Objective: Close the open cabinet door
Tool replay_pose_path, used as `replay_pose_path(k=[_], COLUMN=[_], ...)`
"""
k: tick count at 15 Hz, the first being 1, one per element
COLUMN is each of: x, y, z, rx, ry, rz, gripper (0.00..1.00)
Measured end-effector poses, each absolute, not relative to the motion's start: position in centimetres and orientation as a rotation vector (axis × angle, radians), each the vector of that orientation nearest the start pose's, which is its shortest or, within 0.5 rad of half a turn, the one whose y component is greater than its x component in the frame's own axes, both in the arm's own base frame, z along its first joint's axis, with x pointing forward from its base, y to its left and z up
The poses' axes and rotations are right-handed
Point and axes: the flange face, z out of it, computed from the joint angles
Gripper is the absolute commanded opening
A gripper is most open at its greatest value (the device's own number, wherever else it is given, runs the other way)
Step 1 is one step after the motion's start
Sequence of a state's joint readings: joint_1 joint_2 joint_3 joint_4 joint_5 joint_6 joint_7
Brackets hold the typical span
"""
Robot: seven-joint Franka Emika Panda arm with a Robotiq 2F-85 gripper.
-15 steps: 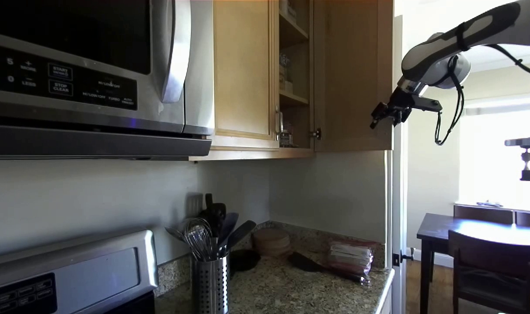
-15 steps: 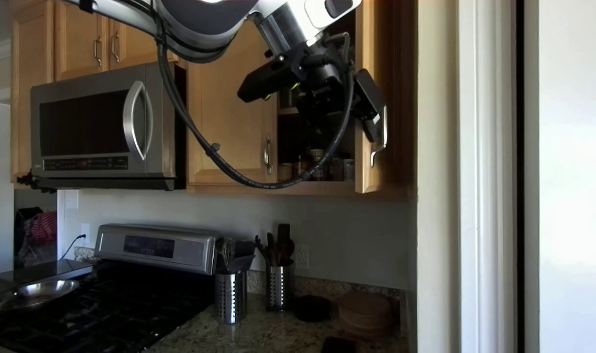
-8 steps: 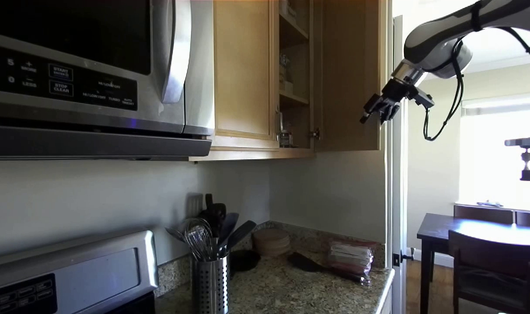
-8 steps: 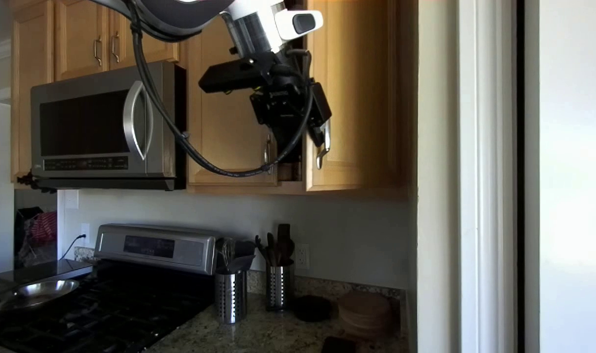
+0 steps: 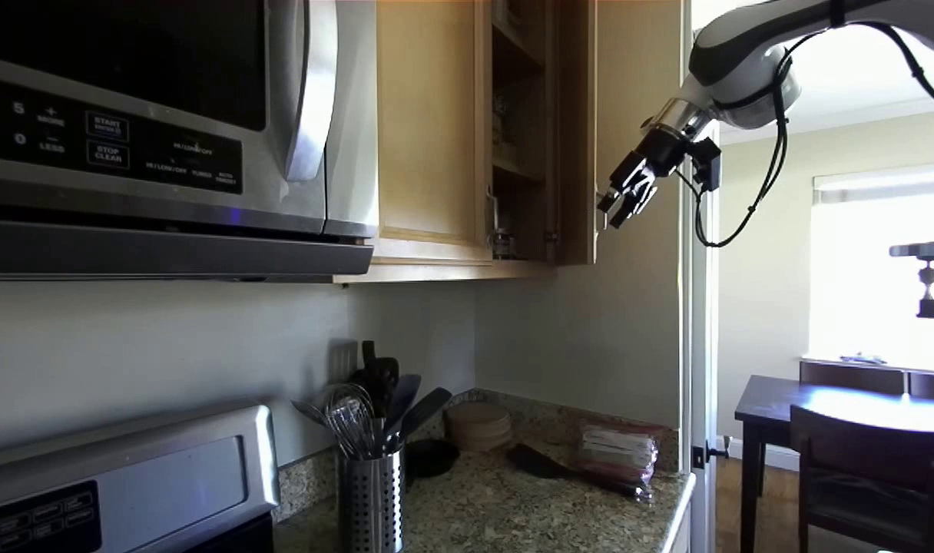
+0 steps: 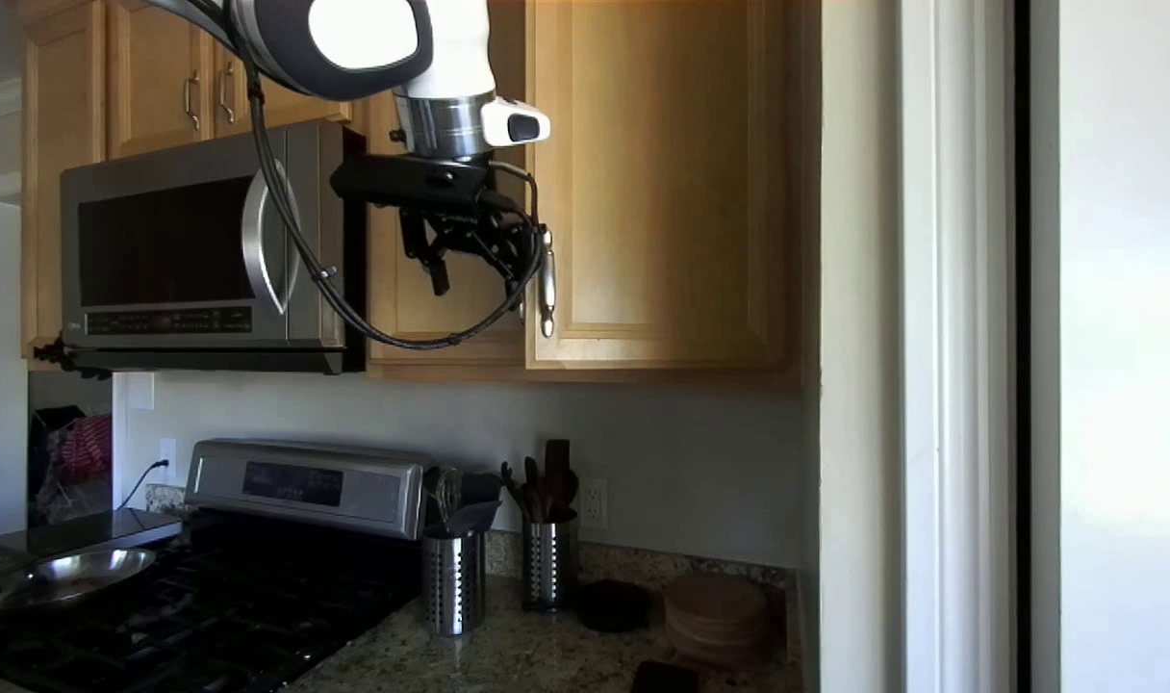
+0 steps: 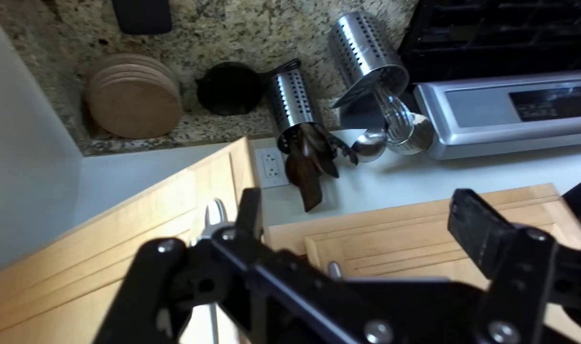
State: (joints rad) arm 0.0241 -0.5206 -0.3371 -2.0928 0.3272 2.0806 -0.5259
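The cabinet door (image 6: 672, 192) is a tall light-tan wood panel, partly open; in an exterior view its free edge (image 5: 590, 138) stands out from the cabinet with shelves showing behind. Its silver bar handle (image 6: 547, 289) is low on the left edge and also shows in the wrist view (image 7: 215, 212). My gripper (image 6: 479, 289) is open and empty at the door's handle edge, also in an exterior view (image 5: 614, 211). In the wrist view the gripper (image 7: 358, 203) has its left finger over the door edge beside the handle; I cannot tell if they touch.
The neighbouring wood door (image 5: 432, 123) is shut, its handle beside the opening. The steel microwave (image 6: 200, 241) is left of it. Below are a granite counter (image 5: 544, 514), steel utensil holders (image 6: 455, 582) and a stove (image 6: 306, 486). A wall (image 6: 859, 337) stands right of the cabinet.
The cabinet door has swung well inward toward its frame, narrowing the opening. My gripper has moved left in both exterior views along with the door edge, and its wrist has turned.
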Motion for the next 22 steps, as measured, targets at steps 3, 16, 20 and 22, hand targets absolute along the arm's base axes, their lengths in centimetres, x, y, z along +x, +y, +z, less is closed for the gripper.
replay_pose_path(k=[3,16,20,22], x=[40.8,45.0,46.1,46.4], y=[-15.2,-21.7,-21.3,-21.1], z=[66.5,61.2,61.3,61.7], rx=[-2.710,-2.844,-2.803,-2.751], ry=[-0.253,0.249,0.359,0.391], rz=[-0.850,-1.007,-1.063,-1.076], gripper=[1.00,0.32,0.07,0.04])
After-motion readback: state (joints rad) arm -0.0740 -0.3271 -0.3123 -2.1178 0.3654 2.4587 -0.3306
